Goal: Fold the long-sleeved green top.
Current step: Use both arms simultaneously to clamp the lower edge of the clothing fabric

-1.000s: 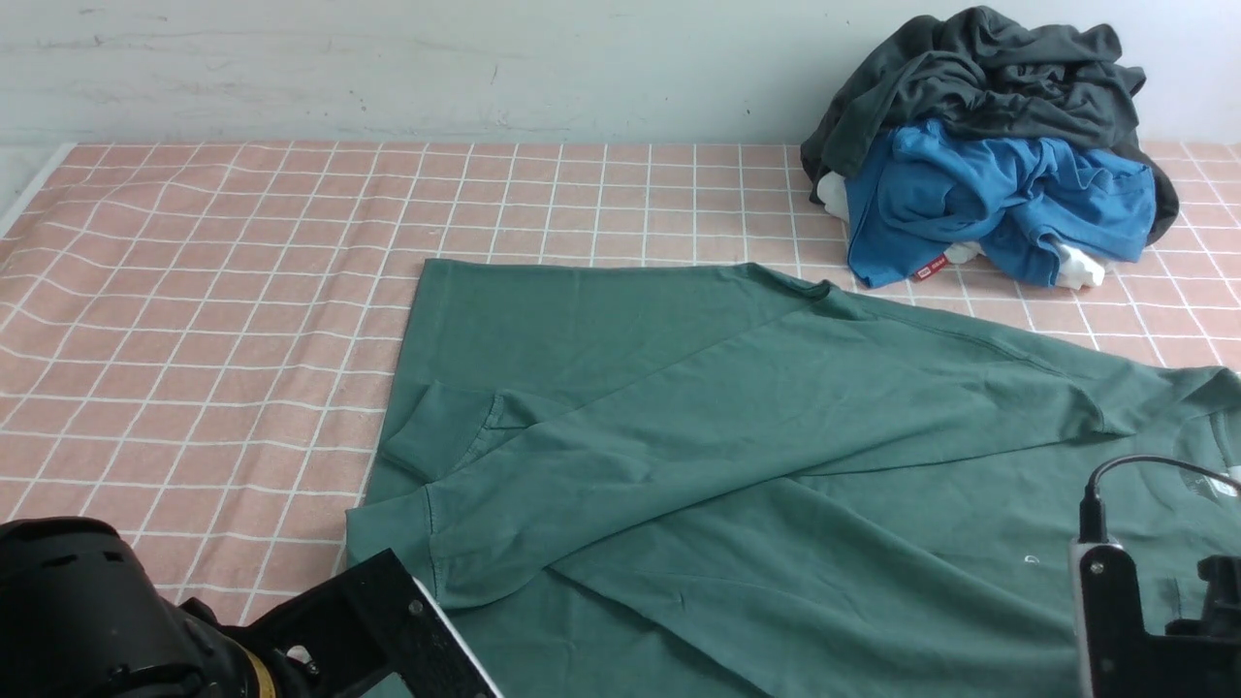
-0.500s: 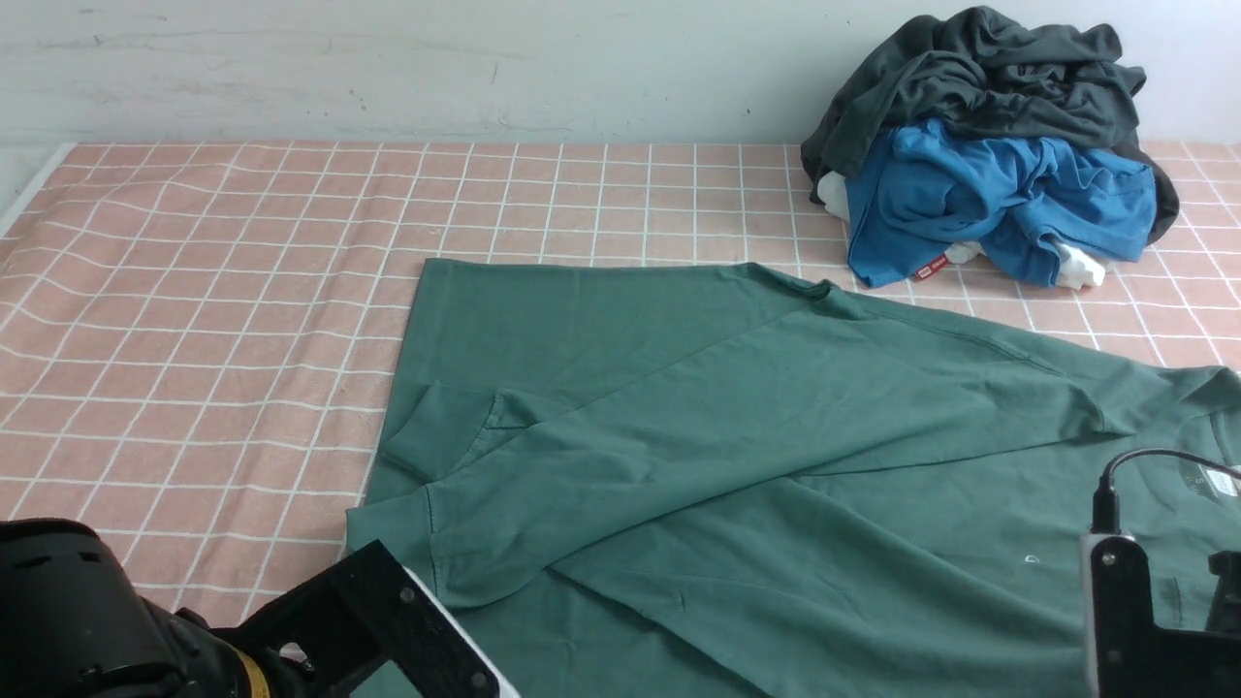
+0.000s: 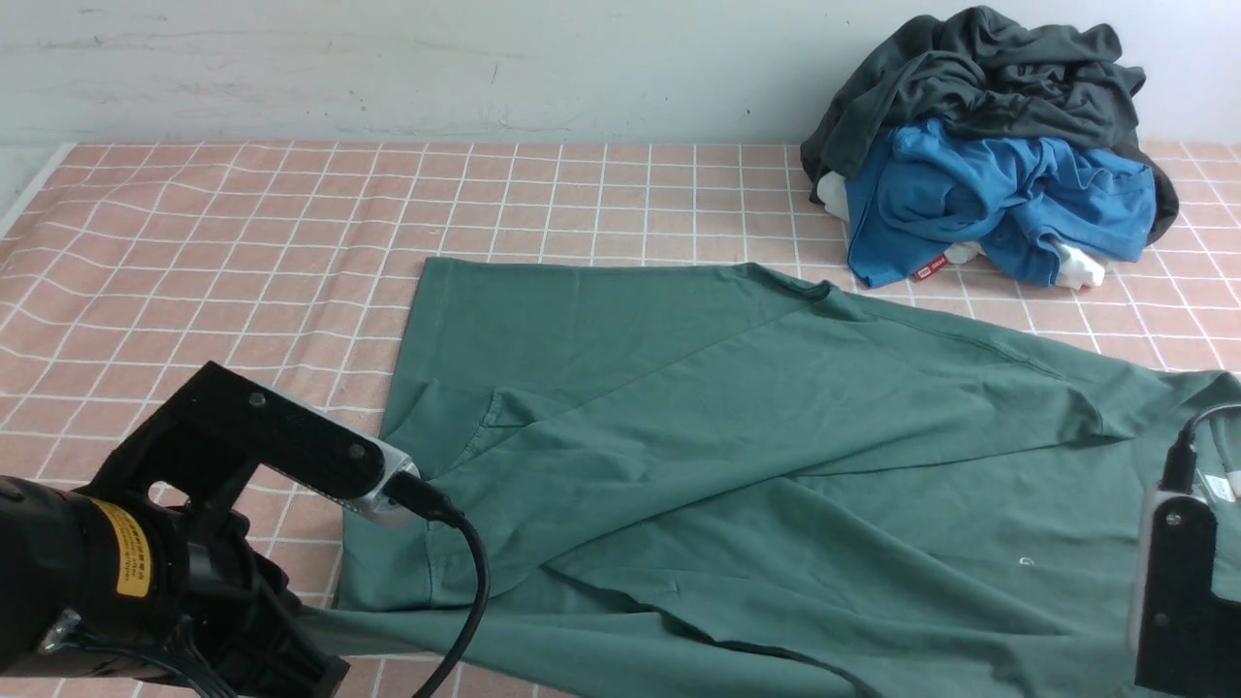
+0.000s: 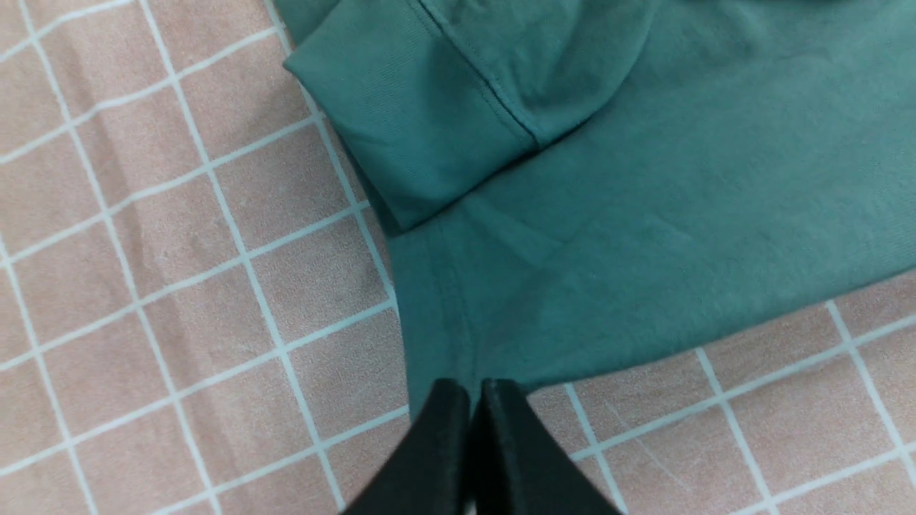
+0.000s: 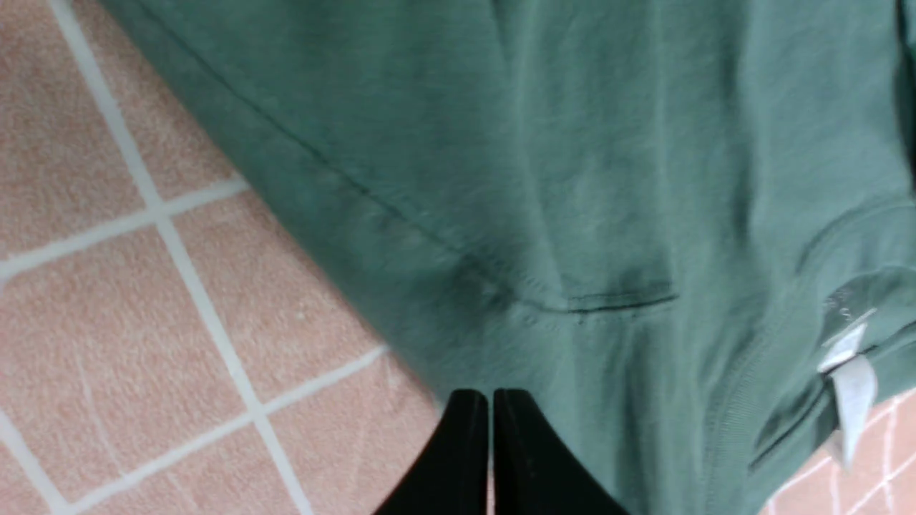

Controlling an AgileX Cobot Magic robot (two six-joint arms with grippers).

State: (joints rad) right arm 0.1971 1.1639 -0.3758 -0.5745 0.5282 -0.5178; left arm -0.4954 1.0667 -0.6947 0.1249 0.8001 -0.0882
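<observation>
We see a dull green long-sleeved top, a salmon-pink tablecloth gridded with thin white lines, a bright blue garment and a dark charcoal-grey garment

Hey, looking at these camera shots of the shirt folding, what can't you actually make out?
1. Front view: the left gripper has its tip hidden behind its own wrist; the right gripper drops below the bottom edge.
2. Right wrist view: the white tag on the green long-sleeved top is too blurred to read.
3. Front view: the white item under the blue garment is mostly covered, so it is unclear what it is.
</observation>
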